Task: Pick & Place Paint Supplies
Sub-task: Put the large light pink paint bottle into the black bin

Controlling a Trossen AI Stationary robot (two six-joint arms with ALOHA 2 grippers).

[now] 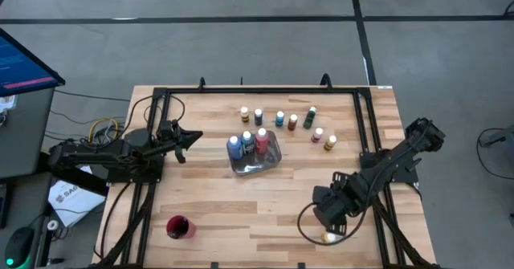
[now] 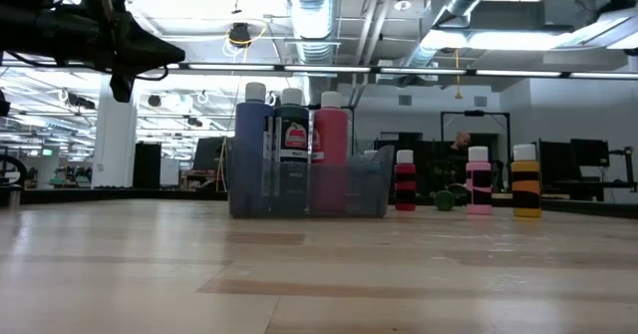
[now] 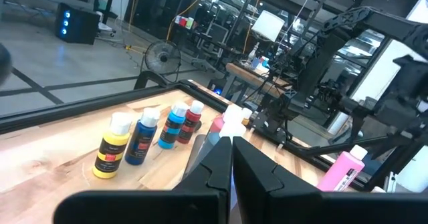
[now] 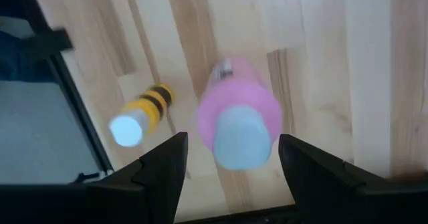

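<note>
From above, the right gripper (image 1: 331, 221) hangs near the bench's (image 1: 241, 213) front right corner, and its arm hides what is below it; only a small white-capped yellow thing (image 1: 328, 238) shows at the bench's front edge. The grey tray (image 1: 271, 158) near the middle holds three bottles (image 1: 247, 143). A loose row of bottles (image 1: 281, 119) stands toward the far edge. The red cup (image 1: 179, 227) is near the front left corner. The left gripper (image 1: 191, 138) waits over the left side.

At bench height, the tray bottles (image 2: 291, 140) are blue, dark and pink. The right gripper is not visible here.

The left wrist view shows its fingers (image 3: 257, 167) clenched together, grasping nothing.

Only the right wrist view shows a pink bottle (image 4: 237, 120) standing between the released, spread fingers (image 4: 164, 167), with a yellow-and-black bottle (image 4: 142, 113) standing just beside it. I cannot tell if the fingers touch the pink bottle.
</note>
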